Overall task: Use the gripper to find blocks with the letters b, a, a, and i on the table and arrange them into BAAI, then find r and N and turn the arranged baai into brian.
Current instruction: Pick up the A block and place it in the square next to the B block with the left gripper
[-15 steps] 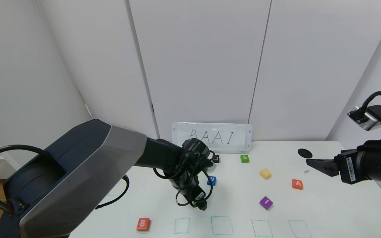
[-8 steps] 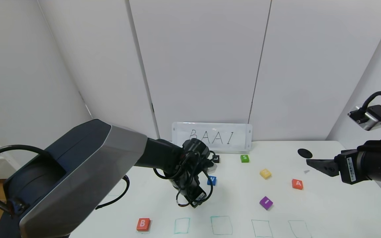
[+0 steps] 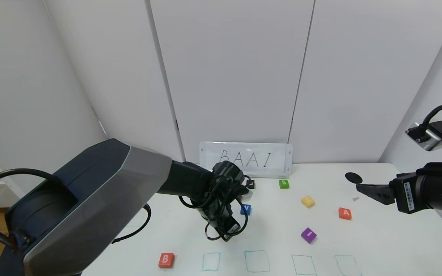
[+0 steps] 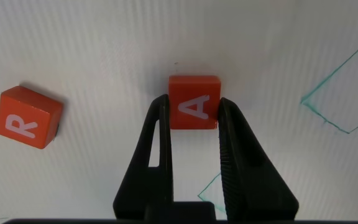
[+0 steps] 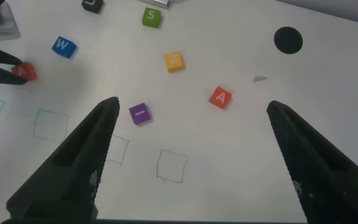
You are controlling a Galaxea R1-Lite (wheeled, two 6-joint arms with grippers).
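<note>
Biggest worry first: the tabletop has green squares along its near edge, with B parked at the near left; the left pincer is clamped on an A block mid-tabletop, gripping only the block's near half, so it could pivot or slip out; R sits just beside; right pincer hovers spread wide over the right side, idle.

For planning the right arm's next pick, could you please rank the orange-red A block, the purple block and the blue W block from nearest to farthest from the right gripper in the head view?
1. The orange-red A block, on the table's right side, just below the right gripper.
2. The purple block, farther toward the middle, nearer the robot.
3. The blue W block, mid-table, beside the left arm.
</note>
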